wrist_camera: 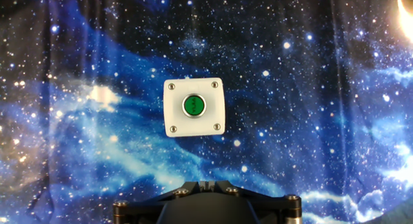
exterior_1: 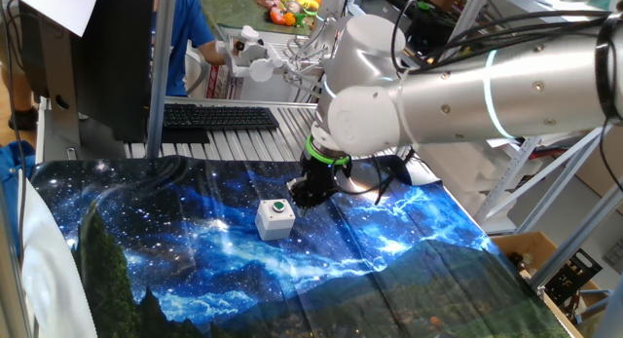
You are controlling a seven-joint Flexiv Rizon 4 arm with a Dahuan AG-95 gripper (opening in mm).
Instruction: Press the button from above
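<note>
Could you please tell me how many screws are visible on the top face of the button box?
4: one in each corner of the box's top face, around the green button. Any on its sides would be hidden in the hand view.

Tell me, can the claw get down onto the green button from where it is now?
Probably yes. The button faces up in its light-grey box, alone on the starry cloth, with nothing lying on or over it. The claw hangs just beside the box, so it would need a small sideways shift first.

Green button [wrist_camera: 193, 106]; light-grey box [wrist_camera: 173, 95]; starry blue cloth [wrist_camera: 310, 88].
</note>
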